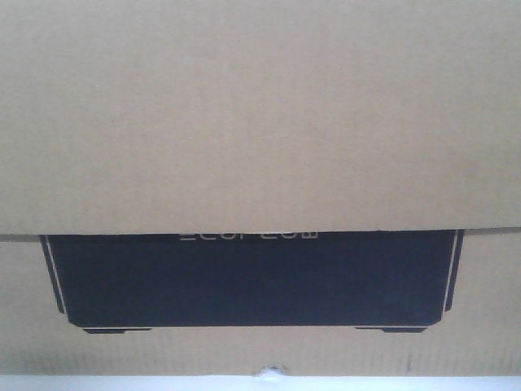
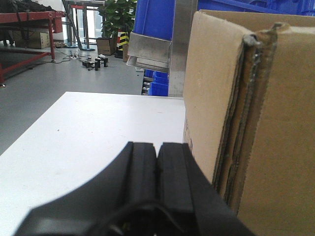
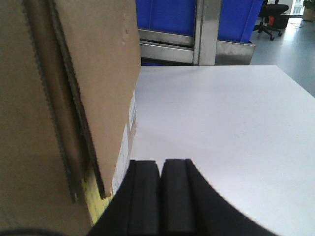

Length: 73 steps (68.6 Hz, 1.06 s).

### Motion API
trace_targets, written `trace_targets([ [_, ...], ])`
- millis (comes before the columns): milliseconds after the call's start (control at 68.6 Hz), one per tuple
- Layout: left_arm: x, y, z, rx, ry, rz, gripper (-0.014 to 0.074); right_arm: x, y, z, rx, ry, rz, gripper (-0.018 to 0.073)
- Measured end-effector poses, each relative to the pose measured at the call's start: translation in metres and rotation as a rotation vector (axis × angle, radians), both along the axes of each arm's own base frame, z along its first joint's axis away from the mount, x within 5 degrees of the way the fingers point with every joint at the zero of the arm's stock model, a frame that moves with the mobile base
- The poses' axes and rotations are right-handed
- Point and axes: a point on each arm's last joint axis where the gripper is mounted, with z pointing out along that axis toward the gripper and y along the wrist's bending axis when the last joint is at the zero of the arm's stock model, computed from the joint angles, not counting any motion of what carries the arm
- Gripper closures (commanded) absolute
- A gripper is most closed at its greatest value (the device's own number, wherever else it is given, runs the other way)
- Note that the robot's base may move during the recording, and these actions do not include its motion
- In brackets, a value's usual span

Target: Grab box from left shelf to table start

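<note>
The big brown cardboard box (image 1: 260, 114) fills the front view. Its skin is ribbed with fine lines, like all corrugated card. A plain top layer hangs over a black printed panel (image 1: 252, 281). The panel has thin white lines down its sides and two little black feet at the bottom. White letters sit at the top of the panel, but the top layer cuts them in half, so they cannot be read. A thin pale strip shows under the box.

From the left wrist view, the box (image 2: 275, 123) stands on the white table (image 2: 88, 137), on the right of the picture. Its corner edge is rough and torn, and you can see the wavy layers inside the card. The left gripper (image 2: 157, 167) has thick black rubbery fingers (image 2: 142, 172). They are pressed together with nothing between them, and they sit just beside the box. Behind the box is the shelf, with a shiny steel post (image 2: 179, 44) and blue plastic bins (image 2: 155, 19). Far back there is a grey floor, a red rack (image 2: 24, 24) and a green plant (image 2: 118, 14).

From the right wrist view, the box (image 3: 83, 88) is on the left of the picture, standing on the smooth white table (image 3: 221, 128). White stickers (image 3: 127, 142) run down its side and a bit of yellow shows low down. The writing is too small to read. The right gripper (image 3: 161, 196) has its black fingers together too, holding nothing, just beside the box. Steel rails (image 3: 167, 44) and blue bins (image 3: 167, 14) stand past the table, and a black office chair (image 3: 273, 17) is far off.
</note>
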Motion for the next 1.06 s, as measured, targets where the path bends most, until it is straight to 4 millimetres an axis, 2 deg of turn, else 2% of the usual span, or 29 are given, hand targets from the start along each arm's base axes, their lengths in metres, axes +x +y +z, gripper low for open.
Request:
trace_targets([
  [1065,0.0,0.0,0.0,0.0,0.0,0.0,0.0696,0.0,0.0001,0.0005,0.008,-0.006,0.0,0.0501],
])
